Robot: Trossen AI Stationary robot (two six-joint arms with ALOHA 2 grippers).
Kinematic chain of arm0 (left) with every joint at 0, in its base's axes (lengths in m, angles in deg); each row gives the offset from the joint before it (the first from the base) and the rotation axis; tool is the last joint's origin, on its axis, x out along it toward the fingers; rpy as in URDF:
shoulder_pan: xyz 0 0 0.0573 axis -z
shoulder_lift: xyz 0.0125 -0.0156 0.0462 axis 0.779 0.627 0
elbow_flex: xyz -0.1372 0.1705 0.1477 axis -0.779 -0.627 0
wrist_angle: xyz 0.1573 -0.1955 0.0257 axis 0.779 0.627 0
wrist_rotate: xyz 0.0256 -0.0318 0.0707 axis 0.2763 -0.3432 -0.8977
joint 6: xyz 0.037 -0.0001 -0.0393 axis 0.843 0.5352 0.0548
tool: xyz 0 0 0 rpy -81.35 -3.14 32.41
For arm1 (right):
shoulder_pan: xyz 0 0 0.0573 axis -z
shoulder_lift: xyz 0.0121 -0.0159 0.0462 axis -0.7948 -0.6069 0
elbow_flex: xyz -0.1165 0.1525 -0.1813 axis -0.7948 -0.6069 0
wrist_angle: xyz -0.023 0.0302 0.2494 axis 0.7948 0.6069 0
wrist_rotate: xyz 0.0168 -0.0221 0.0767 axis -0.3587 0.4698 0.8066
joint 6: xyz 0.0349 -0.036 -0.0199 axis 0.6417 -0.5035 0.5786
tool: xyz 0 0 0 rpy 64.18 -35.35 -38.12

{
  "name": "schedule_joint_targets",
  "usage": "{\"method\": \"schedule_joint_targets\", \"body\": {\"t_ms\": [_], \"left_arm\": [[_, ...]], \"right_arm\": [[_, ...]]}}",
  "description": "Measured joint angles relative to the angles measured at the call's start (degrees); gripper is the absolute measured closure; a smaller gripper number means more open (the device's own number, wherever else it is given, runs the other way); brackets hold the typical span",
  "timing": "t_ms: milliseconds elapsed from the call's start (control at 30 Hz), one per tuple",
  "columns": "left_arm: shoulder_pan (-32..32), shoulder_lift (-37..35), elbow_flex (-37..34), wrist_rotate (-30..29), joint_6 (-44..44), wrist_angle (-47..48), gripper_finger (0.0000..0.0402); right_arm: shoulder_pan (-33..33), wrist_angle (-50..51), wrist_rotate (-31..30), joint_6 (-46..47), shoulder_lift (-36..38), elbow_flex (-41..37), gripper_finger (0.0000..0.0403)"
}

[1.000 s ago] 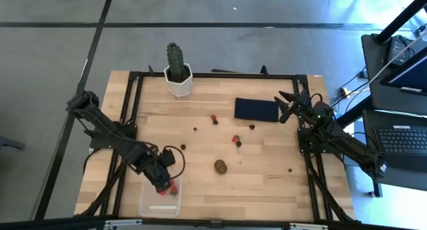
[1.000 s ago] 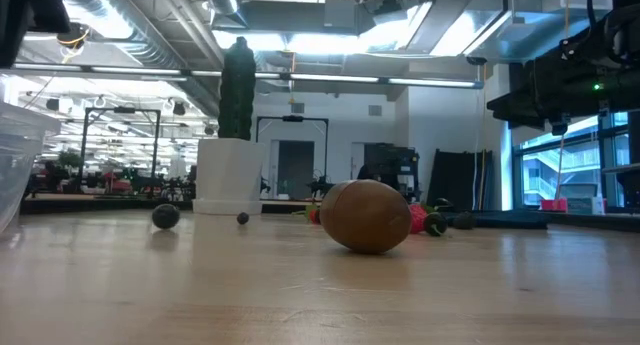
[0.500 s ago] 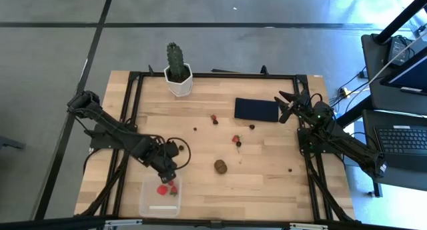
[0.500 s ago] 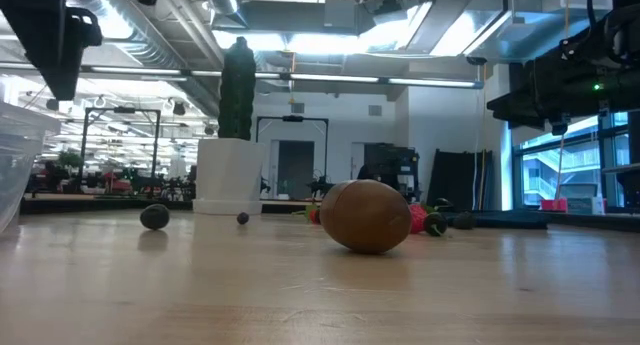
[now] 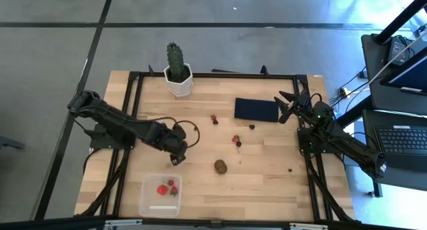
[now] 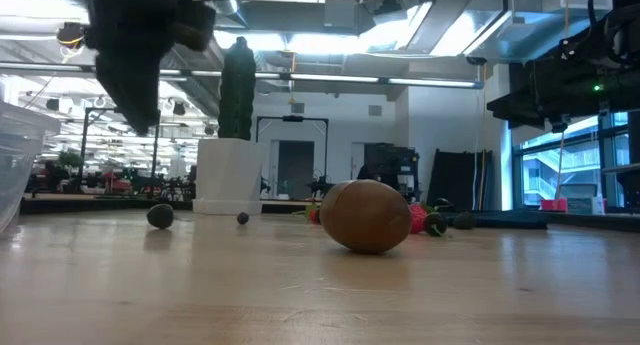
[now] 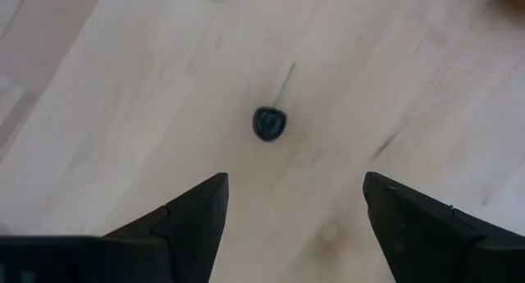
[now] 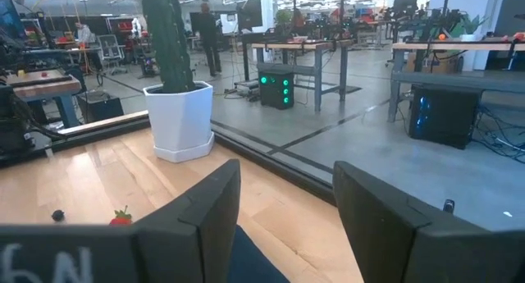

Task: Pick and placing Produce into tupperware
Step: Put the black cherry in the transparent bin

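Since 1 second ago, left gripper [image 5: 175, 159] left the tupperware [image 5: 148, 205], jaws wide and empty above a dark berry [image 7: 270, 123]; 3 red fruits inside, most produce remains outside.

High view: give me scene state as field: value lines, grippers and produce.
left gripper: open, empty, above a dark berry on the table
right gripper: waiting at the table's right edge by the navy rectangle, fingers apart, nothing between them
tupperware: near edge, holds three red fruits
kiwi-like fruit: on the table, mid
other produce: red fruits and dark berries scattered mid-table
cactus pot: far edge
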Motion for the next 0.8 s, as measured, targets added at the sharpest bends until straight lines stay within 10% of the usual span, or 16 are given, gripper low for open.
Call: {"method": "schedule_joint_targets", "body": {"t_ms": [800], "left_arm": [[-8.99,0.0,-13.77,9.36,28.29,-18.77,0.0128]], "right_arm": [[0.0,-0.02,0.0,0.22,0.0,0.02,0.0205]]}}
